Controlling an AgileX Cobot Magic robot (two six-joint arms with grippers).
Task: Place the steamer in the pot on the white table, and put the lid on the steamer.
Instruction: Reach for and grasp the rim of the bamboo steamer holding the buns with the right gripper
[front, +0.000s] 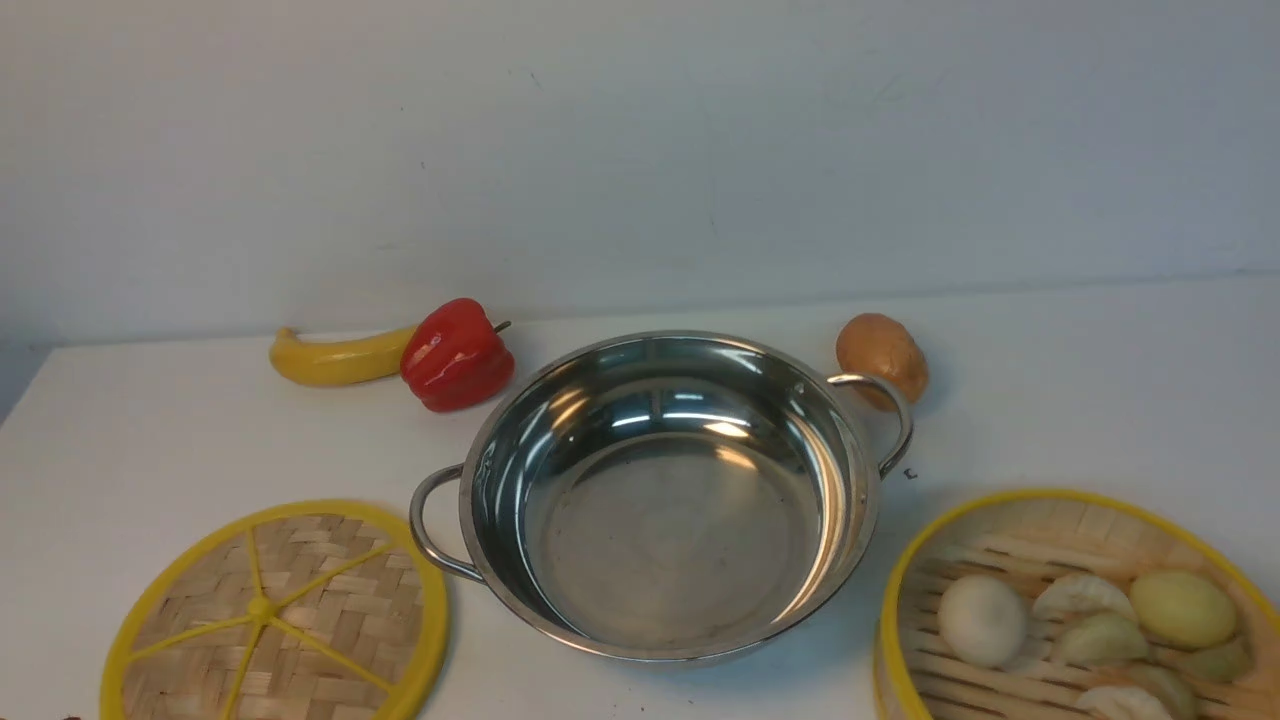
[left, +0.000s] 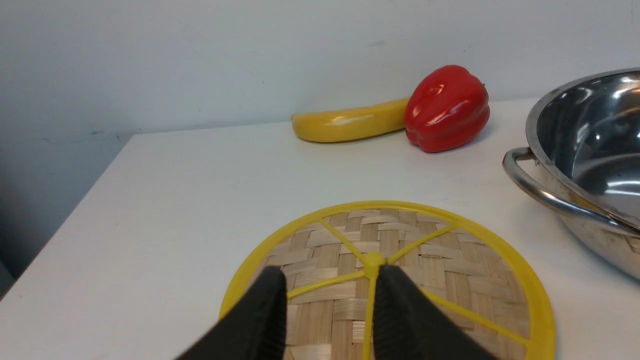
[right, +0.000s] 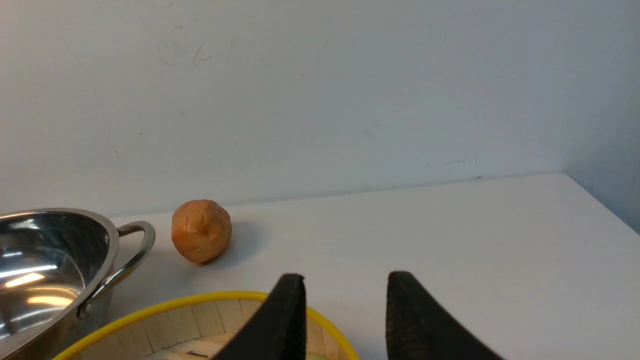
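Observation:
The shiny steel pot stands empty in the middle of the white table. The steamer, a yellow-rimmed bamboo basket with pale dumplings and buns, sits at the near right. The flat woven lid lies at the near left. Neither gripper shows in the front view. In the left wrist view my left gripper is open over the lid, near its hub. In the right wrist view my right gripper is open, one finger over the steamer's rim, the other over the table.
A yellow banana and a red pepper lie behind the pot on the left. A brown potato sits by the pot's right handle. A pale wall stands close behind the table's far edge.

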